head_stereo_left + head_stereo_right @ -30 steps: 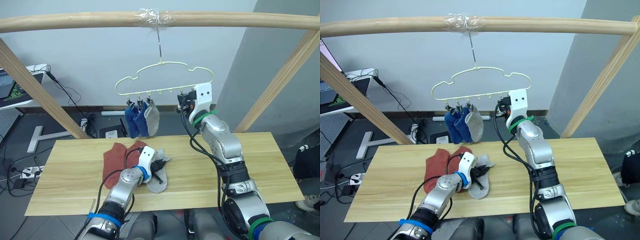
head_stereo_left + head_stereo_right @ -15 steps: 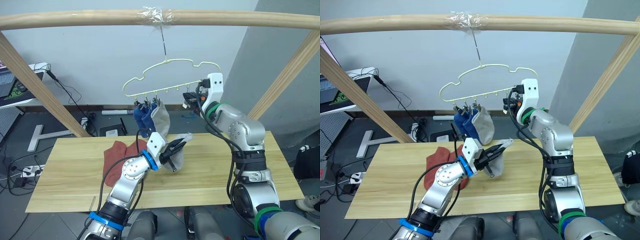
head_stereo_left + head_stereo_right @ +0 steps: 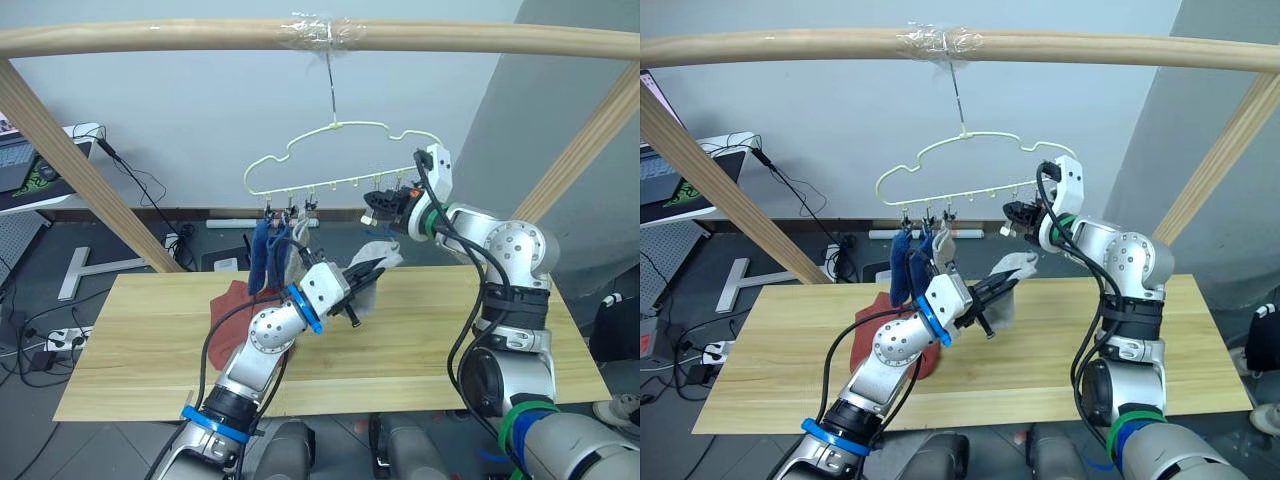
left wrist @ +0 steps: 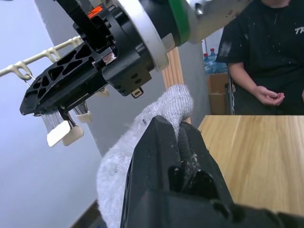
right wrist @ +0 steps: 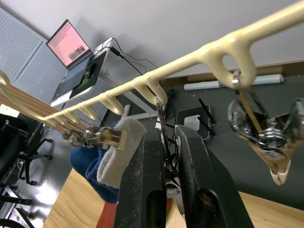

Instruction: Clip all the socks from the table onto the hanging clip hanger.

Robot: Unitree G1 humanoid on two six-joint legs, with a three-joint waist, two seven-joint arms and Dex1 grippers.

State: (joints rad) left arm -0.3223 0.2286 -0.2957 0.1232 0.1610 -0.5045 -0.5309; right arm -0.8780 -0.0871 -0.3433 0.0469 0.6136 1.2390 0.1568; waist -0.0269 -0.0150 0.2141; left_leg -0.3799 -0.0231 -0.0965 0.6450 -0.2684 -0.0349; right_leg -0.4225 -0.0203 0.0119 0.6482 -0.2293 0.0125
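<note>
Left end effector (image 3: 368, 272) grips grey sock (image 3: 372, 282), fingertips hidden

No readable text, label, brand name, number or sign appears on any object here. A person's black shirt (image 4: 280, 45) in the left wrist view carries a scrap of white lettering at its chest, cut off by the picture's edge and too partial to read. An open laptop (image 5: 71, 45) in the right wrist view has a lit pinkish screen whose contents are too small to make out.
</note>
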